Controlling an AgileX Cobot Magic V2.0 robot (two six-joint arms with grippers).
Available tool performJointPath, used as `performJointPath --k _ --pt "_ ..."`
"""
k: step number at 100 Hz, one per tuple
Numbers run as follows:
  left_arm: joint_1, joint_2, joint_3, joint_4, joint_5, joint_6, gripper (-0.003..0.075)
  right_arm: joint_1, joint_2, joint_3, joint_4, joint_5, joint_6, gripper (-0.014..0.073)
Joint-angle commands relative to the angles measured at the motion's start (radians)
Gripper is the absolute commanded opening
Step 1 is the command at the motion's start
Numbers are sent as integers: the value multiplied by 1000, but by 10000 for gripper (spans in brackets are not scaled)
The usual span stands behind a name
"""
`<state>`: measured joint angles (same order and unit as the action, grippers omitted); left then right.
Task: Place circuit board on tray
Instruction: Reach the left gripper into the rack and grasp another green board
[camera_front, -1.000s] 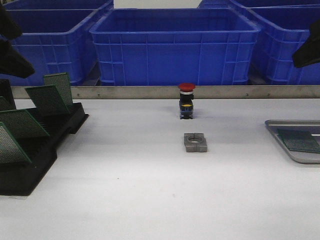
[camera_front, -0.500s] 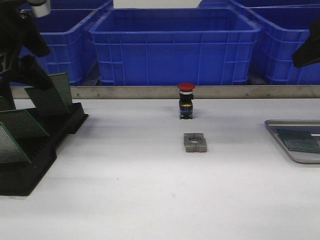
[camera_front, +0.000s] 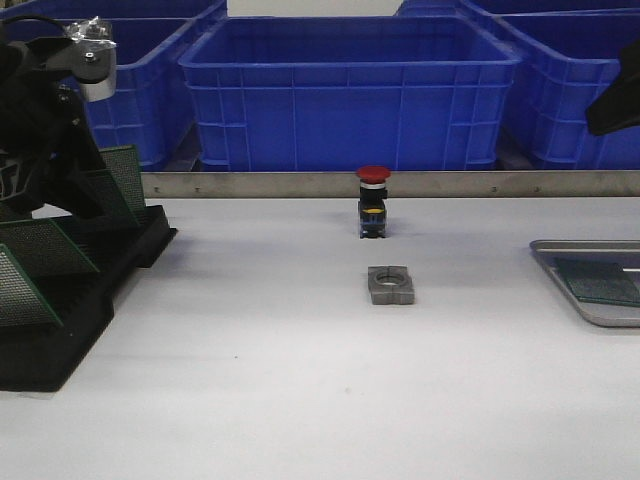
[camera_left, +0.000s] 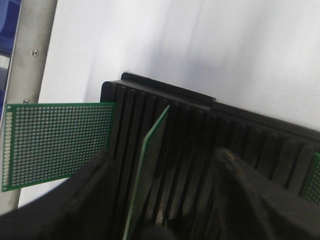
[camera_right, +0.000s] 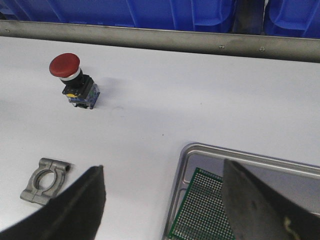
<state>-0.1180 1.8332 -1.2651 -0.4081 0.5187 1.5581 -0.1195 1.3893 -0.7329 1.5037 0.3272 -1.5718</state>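
White tabletop before me carries blue bins (camera_front: 350, 90) behind, a black slotted rack (camera_left: 210, 145) where my left gripper (camera_left: 165, 190) straddles a green circuit board (camera_left: 150, 160) with fingers spread, and the tray (camera_right: 240, 155) under my more widely spread right gripper (camera_right: 165, 200)

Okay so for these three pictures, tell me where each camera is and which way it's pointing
Front view: looks forward over the table to the blue bins; left arm over the black rack, a bit of the right arm at the right edge.
Left wrist view: looks down on the rack's slots; open left gripper straddles an upright circuit board.
Right wrist view: looks down on the tray holding a board; open right gripper shows.
Shared: front and right wrist both show the red button and metal clamp.
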Motion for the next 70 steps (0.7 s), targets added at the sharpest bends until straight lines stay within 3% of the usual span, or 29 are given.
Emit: performJointPath --k 1,19,38,70 --pt "2 -43 -30 -17 -36 -12 302 -6 -36 -27 14 15 -7 518" --pt "2 -43 -32 -17 -36 -12 122 -6 -36 -27 14 15 -7 518" --pt "2 -43 -32 -17 -45 -12 -12 -6 -36 -27 14 15 -7 518" --pt "2 -64 -32 8 -25 -12 -20 -6 -36 -27 14 15 -7 518"
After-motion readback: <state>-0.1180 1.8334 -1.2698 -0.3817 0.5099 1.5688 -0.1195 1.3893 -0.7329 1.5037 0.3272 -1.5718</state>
